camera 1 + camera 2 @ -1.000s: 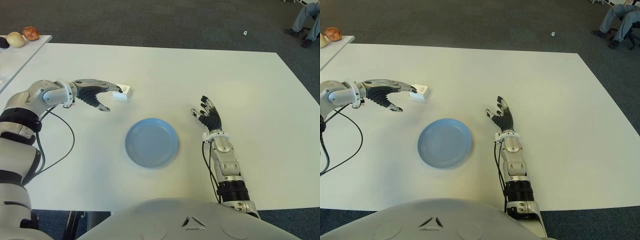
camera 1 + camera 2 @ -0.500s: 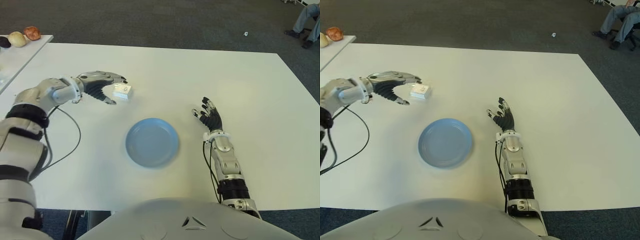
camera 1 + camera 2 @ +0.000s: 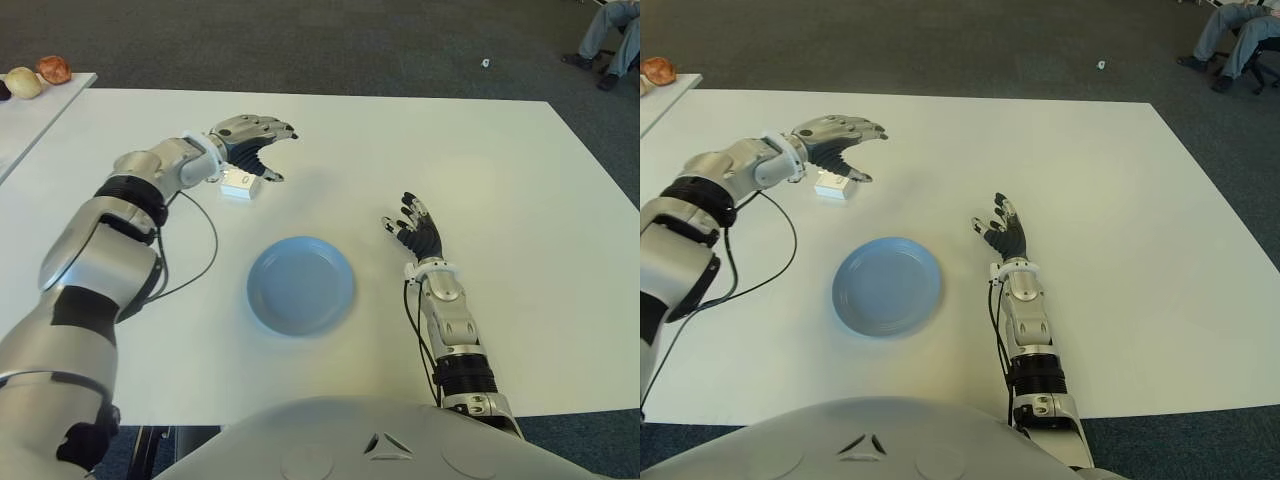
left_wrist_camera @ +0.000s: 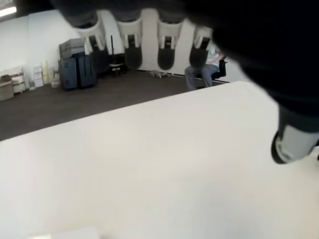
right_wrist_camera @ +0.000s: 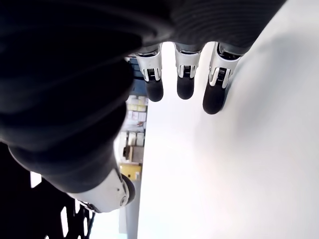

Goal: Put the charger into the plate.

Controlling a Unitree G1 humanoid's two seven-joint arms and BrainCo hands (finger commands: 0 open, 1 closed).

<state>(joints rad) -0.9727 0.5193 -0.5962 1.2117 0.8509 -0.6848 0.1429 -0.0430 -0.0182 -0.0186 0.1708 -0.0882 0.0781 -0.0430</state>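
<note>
Over on the left, the left hand [image 3: 250, 143] has swung forward and across in the last second: it was reaching in from the side with its fingertips at the charger, and now it hovers over and just beyond it, fingers spread and holding nothing. Its wrist view confirms that: four fingertips fanned out over bare bench, thumb apart, nothing between them. That reads as a repositioning for a grasp from above, so the pick-up has not yet happened and the task is at its start.

The charger [image 3: 241, 186] has not budged. It lies flat on the white bench [image 3: 500, 160], just under the near edge of that hand's palm, well apart from the plate. It is a small white block, roughly square, with a faint grey mark on its top face; low and compact, so probably a pinch across its sides will be needed. Whether any finger touches it right now, I cannot tell.

Moving towards the middle, the blue plate [image 3: 300, 285] sits empty, nearer the robot than the charger.

On the right, the right hand [image 3: 417, 224] shows beside the plate, to its right, fingers loosely spread and empty, in the same place as before.
</note>
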